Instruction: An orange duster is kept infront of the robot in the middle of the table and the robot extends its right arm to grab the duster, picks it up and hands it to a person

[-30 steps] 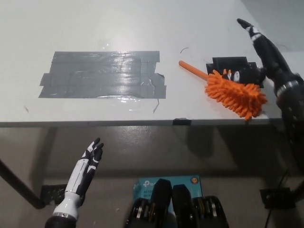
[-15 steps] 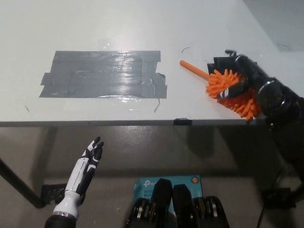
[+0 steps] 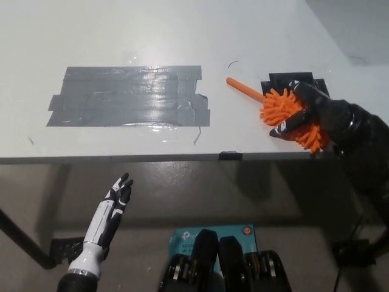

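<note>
The orange duster (image 3: 281, 107) lies on the white table (image 3: 152, 36) near its right front corner, its thin orange handle (image 3: 244, 89) pointing up-left. My black right hand (image 3: 307, 111) comes in from the right and lies over the fluffy head, still open, thumb at its front side. The duster still rests on the table top. My white left hand (image 3: 113, 208) hangs open below the table's front edge at the lower left, holding nothing.
A wide patch of grey tape (image 3: 127, 96) covers the table's middle left. A black tape patch (image 3: 294, 79) lies behind the duster. The table's front edge (image 3: 182, 157) runs just below the duster. A blue box (image 3: 213, 234) sits on the floor.
My right hand has come down from behind the duster and is open over its fluffy head. The duster has barely moved. The left hand stays where it was.
</note>
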